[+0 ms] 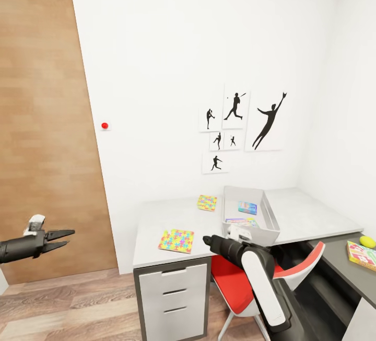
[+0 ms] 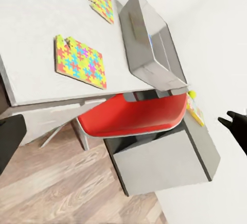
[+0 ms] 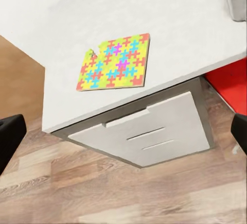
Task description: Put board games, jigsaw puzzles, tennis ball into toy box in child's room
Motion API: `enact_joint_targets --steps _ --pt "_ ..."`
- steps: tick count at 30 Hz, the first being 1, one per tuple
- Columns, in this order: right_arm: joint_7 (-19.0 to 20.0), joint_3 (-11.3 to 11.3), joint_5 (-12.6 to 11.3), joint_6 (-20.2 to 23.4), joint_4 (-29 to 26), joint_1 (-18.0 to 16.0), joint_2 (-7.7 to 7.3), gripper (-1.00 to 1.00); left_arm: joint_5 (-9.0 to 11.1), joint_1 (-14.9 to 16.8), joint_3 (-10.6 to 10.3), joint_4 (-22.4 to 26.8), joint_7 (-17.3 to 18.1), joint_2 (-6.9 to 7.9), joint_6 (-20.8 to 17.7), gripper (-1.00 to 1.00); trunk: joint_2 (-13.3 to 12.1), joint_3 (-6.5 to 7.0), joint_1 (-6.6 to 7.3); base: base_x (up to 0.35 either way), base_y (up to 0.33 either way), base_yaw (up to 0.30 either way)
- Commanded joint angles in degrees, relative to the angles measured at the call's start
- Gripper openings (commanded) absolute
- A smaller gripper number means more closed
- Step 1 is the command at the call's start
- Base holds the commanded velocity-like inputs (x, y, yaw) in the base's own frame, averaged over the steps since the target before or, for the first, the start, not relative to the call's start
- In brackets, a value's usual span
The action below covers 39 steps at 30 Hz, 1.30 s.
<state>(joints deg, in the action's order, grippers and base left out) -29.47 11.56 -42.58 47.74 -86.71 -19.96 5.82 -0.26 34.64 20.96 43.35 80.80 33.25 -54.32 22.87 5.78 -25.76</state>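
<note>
Lying flat on table | near jigsaw puzzle | multicolour interlocking pieces

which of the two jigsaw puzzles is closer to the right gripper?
The jigsaw puzzle near the table's front edge, above the drawers. The other puzzle lies farther back, beside the toy box. The right gripper hovers just beside the front one.

This is a child's room in a home. On the white wall hang black sports silhouette pictures. The grey tabletop carries colourful jigsaw puzzles, a toy box and a tennis ball. A red chair, a wooden door and a wood-plank floor complete it.
</note>
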Motion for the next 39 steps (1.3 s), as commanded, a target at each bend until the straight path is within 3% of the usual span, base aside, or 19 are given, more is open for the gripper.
enact_joint_targets --steps 1,2,3,6,7,9,12,19,29,39 --pt "-1.6 0.2 -0.6 0.1 0.0 -0.1 0.2 1.0 0.0 0.0 0.1 0.0 -2.0 -0.06 -0.7 1.0 0.0 -0.03 -0.02 0.0 0.0 0.0" --pt "-2.9 0.5 -0.6 0.3 0.0 -0.1 0.47 1.0 0.0 0.1 0.1 0.0 -6.5 -0.17 -0.8 1.0 0.0 -0.03 -0.02 0.0 0.0 0.0" --pt "-3.4 0.6 -0.6 0.3 0.0 -0.1 0.57 1.0 0.0 0.1 0.2 0.0 -8.9 -0.23 -0.8 1.0 0.0 -0.03 -0.02 0.0 0.0 0.0" --pt "-4.8 0.9 -0.6 0.3 0.0 -0.2 0.85 1.0 0.2 0.3 0.8 0.0 -23.4 -0.66 -1.0 1.0 0.0 -0.03 -0.02 0.0 0.0 0.0" --pt "-4.9 0.9 -0.6 0.2 0.0 -0.2 0.87 1.0 0.3 0.4 0.8 0.0 -25.8 -0.88 -0.9 1.0 0.0 -0.03 -0.02 0.0 0.0 0.0" --pt "-5.1 0.9 -0.6 -0.1 -0.1 -0.2 0.93 1.0 0.5 0.5 1.0 0.0 -34.5 -2.46 -0.8 1.0 0.0 -0.03 -0.02 0.0 0.0 0.0" --pt "-5.3 1.2 -0.6 -0.1 -0.1 -0.2 1.29 1.0 0.6 0.5 2.1 0.1 -40.9 -4.09 -0.6 1.0 0.0 -0.03 -0.02 0.0 0.0 0.0" --pt "-5.5 2.1 -0.5 0.0 0.0 -0.2 1.99 1.0 0.4 0.5 2.9 0.1 -43.8 -4.83 0.8 1.0 0.0 -0.03 -0.02 0.054 0.0 0.0" --pt "-5.5 2.2 -0.6 0.1 0.0 -0.1 2.09 1.0 0.4 0.4 3.0 0.2 -46.5 -5.01 3.2 1.0 0.0 -0.03 -0.02 0.287 0.0 0.0" --pt "-5.6 2.2 -0.7 0.2 0.1 -0.2 2.14 1.0 0.4 0.4 3.0 0.2 -47.2 -5.0 3.3 1.0 0.0 -0.53 -0.02 0.147 0.0 0.0"
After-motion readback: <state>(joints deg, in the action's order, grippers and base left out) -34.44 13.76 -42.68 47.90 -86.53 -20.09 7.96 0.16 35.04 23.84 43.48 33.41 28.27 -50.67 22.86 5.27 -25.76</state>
